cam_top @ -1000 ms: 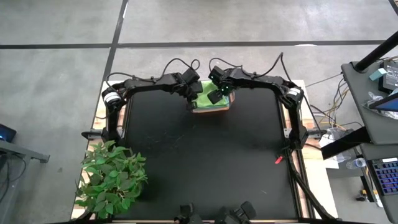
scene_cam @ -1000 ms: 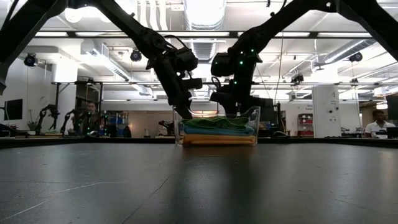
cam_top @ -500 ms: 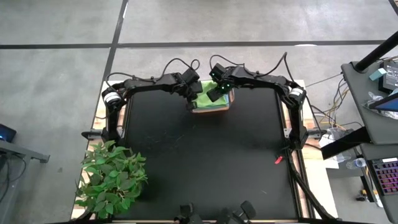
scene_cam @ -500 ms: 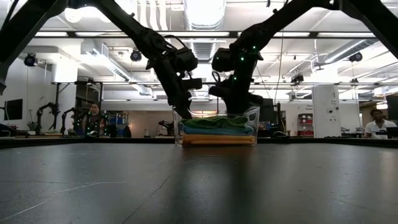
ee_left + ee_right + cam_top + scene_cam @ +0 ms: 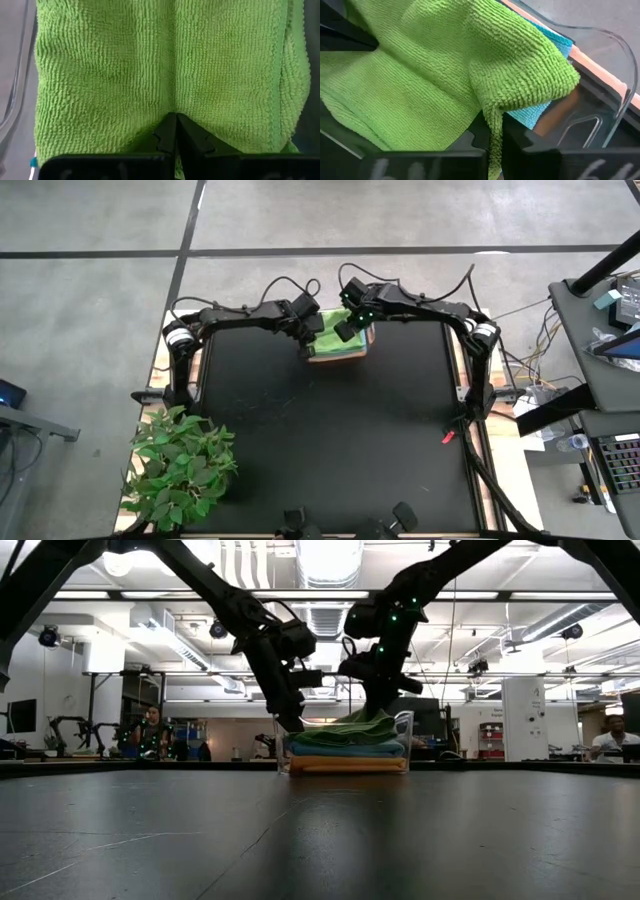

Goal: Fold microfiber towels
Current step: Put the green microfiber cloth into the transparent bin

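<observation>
Both arms are over the clear bin (image 5: 338, 352) at the far edge of the tabletop (image 5: 330, 440). Inside it sits a stack of towels: the lime towel (image 5: 345, 728) on top, a light blue one (image 5: 350, 750) under it, and an orange one (image 5: 348, 764) at the bottom.

The right gripper (image 5: 492, 131) is on the lime towel, its fingers (image 5: 515, 137) pressed together, pinching a bunched fold of the cloth between them. In the right wrist view that fold humps up and curls over the blue towel's (image 5: 545, 107) corner, with the bin's clear wall (image 5: 615, 75) just beyond. From the low view, the lime cloth rises to a small peak under this gripper (image 5: 378, 710), above the bin's rim.

The left gripper (image 5: 175, 131) is at the bin's left end, its fingers (image 5: 165, 136) shut tight, tips pressed down on the lime towel (image 5: 150, 70), which fills its wrist view; a crease runs away from the tips. In the low view this gripper (image 5: 292, 725) points down into the bin's (image 5: 408, 730) left end.

A leafy plant (image 5: 180, 470) stands at the tabletop's near left corner, well apart from the bin. People show in the room behind.
</observation>
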`<state>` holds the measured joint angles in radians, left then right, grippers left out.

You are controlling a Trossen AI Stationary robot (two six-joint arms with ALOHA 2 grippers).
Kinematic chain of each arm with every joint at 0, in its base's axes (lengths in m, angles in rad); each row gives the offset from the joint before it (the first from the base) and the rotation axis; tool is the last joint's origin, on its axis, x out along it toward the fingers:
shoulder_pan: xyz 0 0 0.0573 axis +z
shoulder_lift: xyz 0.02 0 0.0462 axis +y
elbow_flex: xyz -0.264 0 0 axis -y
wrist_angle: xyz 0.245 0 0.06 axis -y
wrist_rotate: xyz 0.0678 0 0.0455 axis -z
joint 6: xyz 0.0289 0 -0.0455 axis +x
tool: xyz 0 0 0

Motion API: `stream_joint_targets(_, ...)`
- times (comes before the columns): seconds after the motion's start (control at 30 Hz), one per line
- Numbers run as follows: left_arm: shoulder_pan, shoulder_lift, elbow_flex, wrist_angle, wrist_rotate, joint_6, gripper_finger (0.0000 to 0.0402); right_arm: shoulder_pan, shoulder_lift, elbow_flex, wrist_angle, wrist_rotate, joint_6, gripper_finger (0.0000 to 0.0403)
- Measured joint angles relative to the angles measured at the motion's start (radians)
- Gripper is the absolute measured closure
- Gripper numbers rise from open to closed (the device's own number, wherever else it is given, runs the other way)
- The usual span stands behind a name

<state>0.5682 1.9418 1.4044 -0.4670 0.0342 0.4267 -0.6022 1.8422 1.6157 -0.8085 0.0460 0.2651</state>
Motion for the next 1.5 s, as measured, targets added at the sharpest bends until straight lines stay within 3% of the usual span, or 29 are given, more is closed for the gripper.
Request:
stream_joint_targets(0.47,0.0,0.001,0.004,-0.013,-0.017,0.0,0.0402,0.001,0.003,-0.001,-0.015,0.087,-0.029,0.0385)
stream_joint_targets(0.9,0.002,-0.002,0.025,-0.026,-0.022,0.008,0.0402,-0.001,-0.016,0.006,-0.084,0.092,-0.074,0.0278)
stream_joint_targets(1.07,0.002,-0.025,0.045,-0.018,-0.022,0.009,0.0402,-0.001,-0.042,0.035,-0.1,0.084,-0.163,0.0256)
stream_joint_targets(1.2,-0.002,-0.042,0.066,-0.016,-0.02,0.001,0.0402,-0.002,-0.044,0.034,-0.08,-0.037,-0.264,0.0268)
stream_joint_targets(1.37,-0.022,-0.052,0.073,-0.003,0.034,0.0,0.0402,0.0,-0.042,-0.025,0.037,-0.202,-0.372,0.0312)
stream_joint_targets(1.5,-0.036,-0.052,0.056,0.015,0.107,0.001,0.0402,-0.002,-0.041,-0.067,0.088,-0.229,-0.424,0.0356)
